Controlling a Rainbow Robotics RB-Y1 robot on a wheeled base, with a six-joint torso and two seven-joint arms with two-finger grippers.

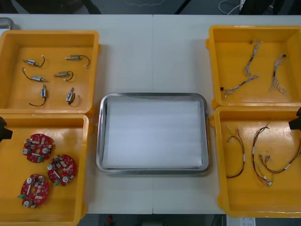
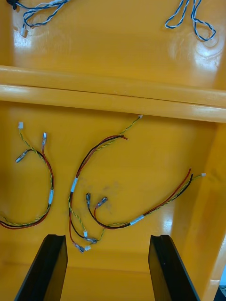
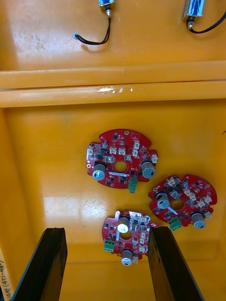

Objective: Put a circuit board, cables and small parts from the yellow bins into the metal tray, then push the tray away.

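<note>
The left gripper [image 3: 107,230] is wide open, with nothing held. We see it hang over the near left bin [image 1: 70,136], which holds three boards [image 3: 121,157] lying flat on the floor, close together but apart. One board lies under the gap between the fingers.

The right gripper [image 2: 107,236] is equally wide open and holds nothing. It hangs over the near right bin [image 1: 282,197], which holds three red-yellow cables [image 2: 75,183], loosely curled. Two of them cross near the fingers. The third lies apart at the side.

The far left bin [image 1: 56,47] holds six small parts [image 1: 71,57], each with a black lead, spread out and well apart. The far right bin [image 1: 235,47] holds blue-white cables [image 1: 248,68] in two loose groups.

The tray [image 1: 153,95] stands on the table [image 1: 155,52] between the bin pairs, near the front edge. Its white inside shows from rim to rim.
</note>
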